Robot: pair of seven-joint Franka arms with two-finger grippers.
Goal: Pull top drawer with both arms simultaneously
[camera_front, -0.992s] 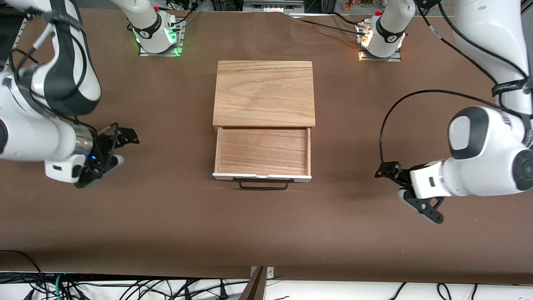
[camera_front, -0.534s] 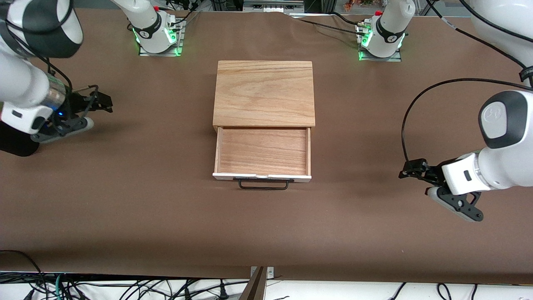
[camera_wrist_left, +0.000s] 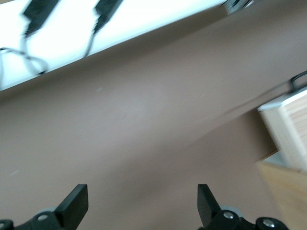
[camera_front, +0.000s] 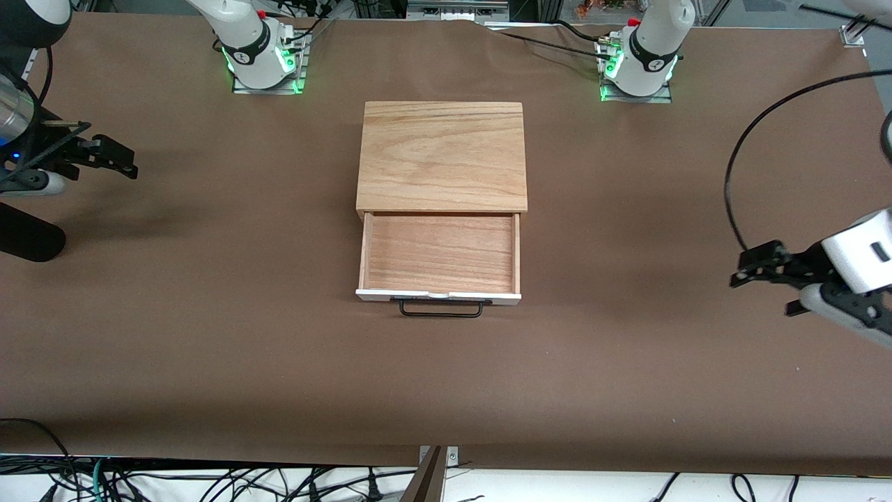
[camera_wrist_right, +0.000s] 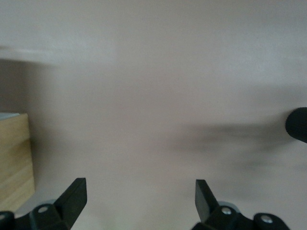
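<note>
Drawer out, both arms clear of it

The table (camera_front: 209,335) holds the cabinet (camera_front: 442,155) at its middle, toward the edge where the arm bases stand; the top drawer (camera_front: 439,252) sticks out of it toward the camera-side edge, showing its bare wood floor, so the pull looks finished. The handle (camera_front: 440,309) is untouched. The left gripper (camera_front: 766,272) hangs over the table's left-arm edge, fingers spread and empty; the right gripper (camera_front: 104,157) hangs over the right-arm edge, likewise spread and empty. Nothing seems left but parking.
</note>
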